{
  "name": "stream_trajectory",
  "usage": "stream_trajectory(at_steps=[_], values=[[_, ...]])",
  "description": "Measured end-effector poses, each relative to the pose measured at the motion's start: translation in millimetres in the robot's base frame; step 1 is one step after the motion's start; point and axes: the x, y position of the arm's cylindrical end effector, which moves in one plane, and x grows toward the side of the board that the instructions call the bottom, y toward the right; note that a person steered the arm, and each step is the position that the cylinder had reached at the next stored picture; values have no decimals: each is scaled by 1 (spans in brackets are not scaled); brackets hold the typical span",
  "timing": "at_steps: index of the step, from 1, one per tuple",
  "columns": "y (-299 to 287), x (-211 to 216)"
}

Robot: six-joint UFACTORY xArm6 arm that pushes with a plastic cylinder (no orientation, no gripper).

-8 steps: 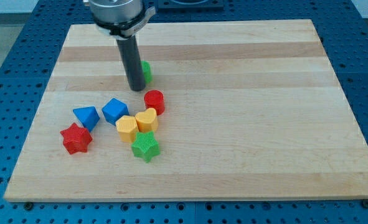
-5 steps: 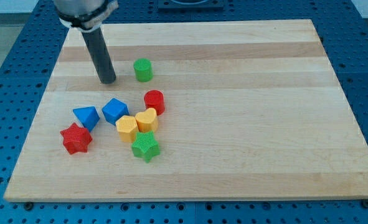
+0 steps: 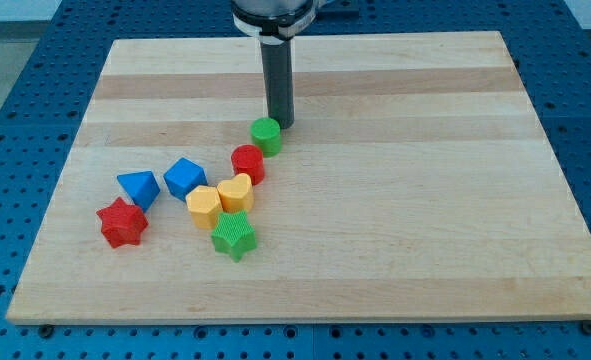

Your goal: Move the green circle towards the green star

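The green circle (image 3: 266,134) lies on the wooden board just above and right of the red circle (image 3: 247,163). My tip (image 3: 281,124) stands right behind the green circle, at its upper right edge, touching or nearly touching it. The green star (image 3: 234,236) lies lower down, below the yellow heart (image 3: 236,192) and the yellow hexagon (image 3: 204,206). The red circle and the yellow blocks lie between the green circle and the green star.
A blue block (image 3: 184,178) and a blue triangle-like block (image 3: 138,187) lie to the left of the yellow ones. A red star (image 3: 122,222) lies at the lower left. The board (image 3: 425,200) sits on a blue perforated table.
My tip moved from left of the green circle to its upper right. The green circle shifted right and down, now close to the red circle.
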Motion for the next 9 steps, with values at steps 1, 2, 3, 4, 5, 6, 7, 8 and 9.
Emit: stream_trajectory(at_steps=[1, 2, 3, 4, 5, 6, 7, 8, 9], values=[[-23, -7], [-59, -7], [-53, 0], [-26, 24], [10, 34], [22, 33], [34, 27], [42, 38], [41, 65]])
